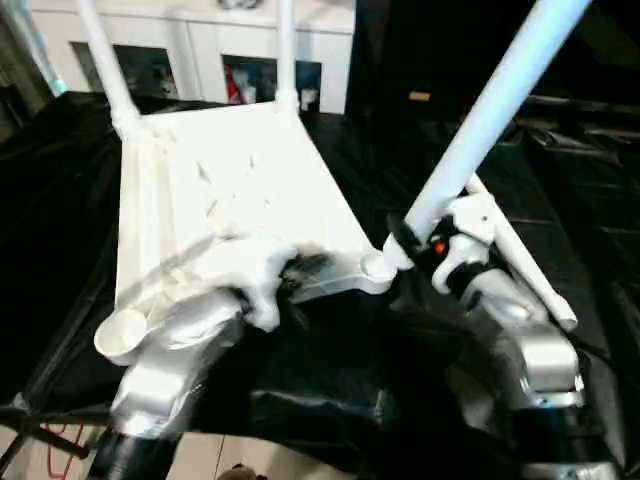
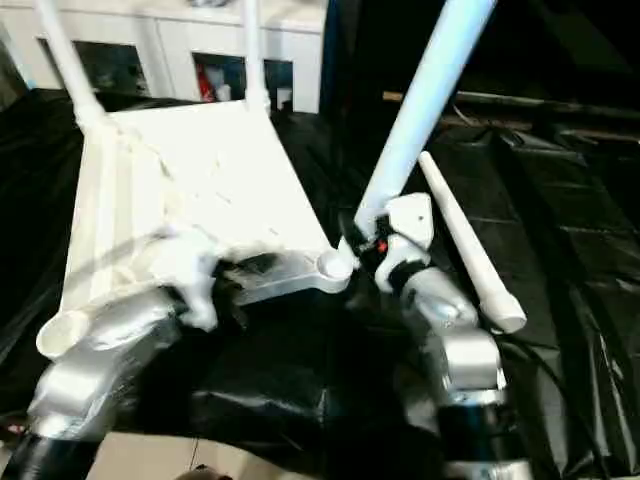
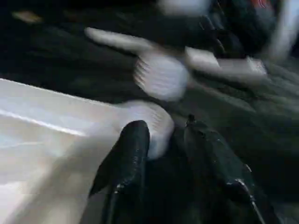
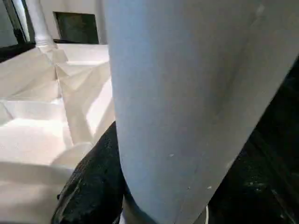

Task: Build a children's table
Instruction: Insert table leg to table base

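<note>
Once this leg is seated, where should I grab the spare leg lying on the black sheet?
Take the spare leg around mid-shaft, coming from above. It lies flat on the black sheet just outboard of the right gripper, thick end nearest the robot, so a top-down pinch across the round tube should clear the tabletop.

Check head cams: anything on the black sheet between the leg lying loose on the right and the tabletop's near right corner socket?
Yes. The right gripper, shut on the slanting leg, sits between the loose leg and the corner socket. Both eye views show it.
</note>
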`<state>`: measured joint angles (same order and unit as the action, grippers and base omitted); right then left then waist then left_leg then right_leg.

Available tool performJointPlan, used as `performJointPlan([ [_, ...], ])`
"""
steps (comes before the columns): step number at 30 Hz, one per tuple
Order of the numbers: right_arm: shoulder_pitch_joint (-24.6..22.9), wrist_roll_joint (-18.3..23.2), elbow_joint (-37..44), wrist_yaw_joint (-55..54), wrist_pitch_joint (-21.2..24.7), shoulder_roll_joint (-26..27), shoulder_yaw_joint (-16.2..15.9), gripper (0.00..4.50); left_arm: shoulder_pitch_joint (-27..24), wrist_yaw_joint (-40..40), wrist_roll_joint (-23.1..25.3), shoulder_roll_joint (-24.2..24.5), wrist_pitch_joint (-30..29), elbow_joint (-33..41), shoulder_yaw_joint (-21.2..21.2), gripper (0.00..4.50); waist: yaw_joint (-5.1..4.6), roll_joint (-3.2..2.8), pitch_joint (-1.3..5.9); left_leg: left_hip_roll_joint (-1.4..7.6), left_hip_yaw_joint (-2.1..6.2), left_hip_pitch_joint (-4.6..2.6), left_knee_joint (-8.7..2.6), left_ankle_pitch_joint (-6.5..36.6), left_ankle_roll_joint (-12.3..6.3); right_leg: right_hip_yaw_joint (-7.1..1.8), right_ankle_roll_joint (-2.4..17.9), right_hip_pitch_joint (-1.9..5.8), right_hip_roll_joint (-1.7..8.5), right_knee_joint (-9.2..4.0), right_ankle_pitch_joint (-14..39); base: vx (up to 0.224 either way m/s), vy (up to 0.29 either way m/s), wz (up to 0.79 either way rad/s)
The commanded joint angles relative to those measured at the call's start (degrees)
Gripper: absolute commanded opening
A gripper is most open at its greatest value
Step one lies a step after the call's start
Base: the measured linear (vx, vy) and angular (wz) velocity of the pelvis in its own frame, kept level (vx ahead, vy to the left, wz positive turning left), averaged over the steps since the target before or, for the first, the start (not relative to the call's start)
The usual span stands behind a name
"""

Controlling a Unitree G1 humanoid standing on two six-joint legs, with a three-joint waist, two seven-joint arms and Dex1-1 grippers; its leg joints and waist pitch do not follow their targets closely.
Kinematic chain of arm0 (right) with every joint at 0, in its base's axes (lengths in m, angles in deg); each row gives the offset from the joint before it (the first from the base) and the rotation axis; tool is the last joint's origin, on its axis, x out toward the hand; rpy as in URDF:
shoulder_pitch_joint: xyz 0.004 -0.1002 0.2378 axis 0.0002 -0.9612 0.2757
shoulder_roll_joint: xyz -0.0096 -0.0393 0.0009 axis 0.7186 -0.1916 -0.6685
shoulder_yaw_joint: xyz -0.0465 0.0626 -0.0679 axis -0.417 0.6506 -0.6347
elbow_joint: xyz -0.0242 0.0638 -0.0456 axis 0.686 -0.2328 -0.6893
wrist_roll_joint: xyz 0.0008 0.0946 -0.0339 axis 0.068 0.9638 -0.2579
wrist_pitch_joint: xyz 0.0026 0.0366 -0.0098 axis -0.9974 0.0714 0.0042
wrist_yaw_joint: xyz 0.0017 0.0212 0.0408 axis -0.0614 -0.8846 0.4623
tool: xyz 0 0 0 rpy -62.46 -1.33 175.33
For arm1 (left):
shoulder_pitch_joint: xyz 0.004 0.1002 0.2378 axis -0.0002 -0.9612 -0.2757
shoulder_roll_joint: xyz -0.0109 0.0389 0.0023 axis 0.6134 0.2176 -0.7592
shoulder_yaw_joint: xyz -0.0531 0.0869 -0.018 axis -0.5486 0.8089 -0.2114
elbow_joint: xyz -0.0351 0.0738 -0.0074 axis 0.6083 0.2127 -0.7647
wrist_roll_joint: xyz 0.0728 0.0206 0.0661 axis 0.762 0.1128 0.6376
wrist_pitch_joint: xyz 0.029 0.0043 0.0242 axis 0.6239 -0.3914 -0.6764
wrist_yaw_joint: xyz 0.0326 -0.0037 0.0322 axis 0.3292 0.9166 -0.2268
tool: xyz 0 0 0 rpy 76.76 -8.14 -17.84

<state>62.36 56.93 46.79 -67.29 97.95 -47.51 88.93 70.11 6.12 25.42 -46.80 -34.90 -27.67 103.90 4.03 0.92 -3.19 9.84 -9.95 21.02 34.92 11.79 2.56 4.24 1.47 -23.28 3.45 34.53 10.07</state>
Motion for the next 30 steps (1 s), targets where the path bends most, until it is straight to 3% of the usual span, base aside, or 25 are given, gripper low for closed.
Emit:
performJointPlan([
  [1,0.87,0.84,-0.11,1.59,0.58,-1.71,1.24,1.88,5.38,3.93,3.22,-0.09,0.16,-7.31,2.35,1.70,-0.13,0.30,3.73,2.82,0.80,-0.57,-4.23,3.96,-2.75,-3.53,9.17,3.42,4.85,-3.41,7.96,0.000,0.000,0.00],
  [3,0.88,0.59,-0.08,1.72,0.49,-2.18,1.22,1.88,7.57,3.82,4.37,-0.32,0.30,-10.32,2.46,1.70,-0.27,0.17,3.67,2.84,0.86,-0.61,-4.25,5.57,-1.52,-3.57,8.52,3.44,4.91,-3.68,10.28,0.000,0.000,0.00],
  [4,1.11,0.47,-0.40,1.88,0.32,-2.72,1.37,1.88,11.07,4.76,4.90,0.44,1.65,-15.10,3.41,1.70,-0.24,-0.09,3.65,2.92,1.02,-0.59,-4.33,6.12,-1.20,-3.58,8.47,3.54,5.04,-3.70,11.04,0.000,0.000,0.00],
  [5,1.11,0.47,-0.40,1.88,0.32,-2.72,1.37,1.88,11.07,4.76,4.90,0.44,1.65,-15.10,3.41,1.70,-0.38,0.15,3.60,2.71,0.94,-0.62,-4.34,7.58,-0.65,-3.55,7.56,3.50,4.95,-4.10,13.97,0.000,0.000,0.00],
  [6,1.21,0.20,-0.56,1.99,-0.13,-3.14,1.36,1.88,13.64,5.18,5.58,1.08,2.97,-18.93,3.97,1.70,-0.43,-0.14,3.61,2.79,1.13,-0.49,-4.40,7.85,-0.38,-3.56,7.60,3.68,5.14,-4.02,14.61,0.000,0.000,0.00],
  [7,1.17,0.08,-0.53,2.05,-0.33,-3.32,1.29,1.88,14.53,5.36,5.78,1.26,3.32,-20.31,4.08,1.70,-0.49,0.22,3.68,2.70,1.07,-0.57,-4.30,8.40,-0.20,-3.54,6.77,3.54,5.07,-4.35,17.00,0.000,0.000,0.00],
  [9,0.89,0.13,-0.19,2.17,-0.43,-3.64,1.34,1.88,16.64,6.23,6.45,1.82,4.00,-23.97,4.36,1.70,-0.57,-0.48,3.66,2.69,1.12,-0.51,-4.28,8.25,-0.15,-3.55,7.01,3.51,5.05,-4.37,17.12,0.000,0.000,0.00],
  [10,0.61,0.27,0.06,2.26,-0.39,-3.77,1.39,1.88,17.89,7.38,6.90,2.17,4.56,-26.58,4.56,1.70,-0.64,-0.15,3.66,2.54,0.97,-0.65,-4.21,8.43,-0.40,-3.51,6.89,3.30,4.78,-4.60,17.25,0.000,0.000,0.00],
  [12,0.35,0.30,0.27,2.30,-0.39,-3.84,1.35,1.88,18.56,8.00,7.27,2.27,4.61,-28.23,4.52,1.70,-0.70,-0.28,3.83,2.57,1.08,-0.42,-4.22,7.47,-0.66,-3.50,7.47,3.58,4.76,-4.32,15.18,0.000,0.000,0.00],
  [13,0.11,0.26,0.45,2.29,-0.43,-3.84,1.26,1.88,18.84,8.43,7.41,2.32,4.39,-29.14,4.42,1.70,-0.59,-0.74,3.97,2.80,1.16,-0.52,-4.15,6.56,-0.76,-3.54,8.57,3.54,4.88,-3.89,12.71,0.000,0.000,0.00],
  [18,-0.42,0.19,0.87,2.22,-0.47,-3.80,0.72,1.88,20.09,8.44,7.52,2.32,5.03,-33.78,3.94,1.53,-0.38,-0.39,4.06,2.97,1.03,-0.60,-4.12,5.99,-1.70,-3.49,11.43,3.68,4.92,-3.55,8.58,0.000,0.000,0.00],
  [25,0.03,0.17,0.50,2.70,-0.67,-3.75,0.21,1.88,21.99,8.82,8.16,2.35,9.78,-39.73,2.83,1.02,-0.21,-0.28,3.77,2.95,1.09,-0.73,-4.30,8.18,-1.14,-3.48,9.84,3.57,5.15,-4.18,14.68,0.000,0.000,0.00],
  [30,0.19,0.12,0.28,2.97,-0.78,-3.97,0.08,1.88,22.65,12.48,8.22,2.89,11.21,-41.23,3.83,0.65,-0.20,-0.15,3.73,2.90,1.06,-0.79,-4.35,8.37,-1.07,-3.52,9.29,3.43,5.15,-4.34,15.99,0.000,0.000,0.00],
])
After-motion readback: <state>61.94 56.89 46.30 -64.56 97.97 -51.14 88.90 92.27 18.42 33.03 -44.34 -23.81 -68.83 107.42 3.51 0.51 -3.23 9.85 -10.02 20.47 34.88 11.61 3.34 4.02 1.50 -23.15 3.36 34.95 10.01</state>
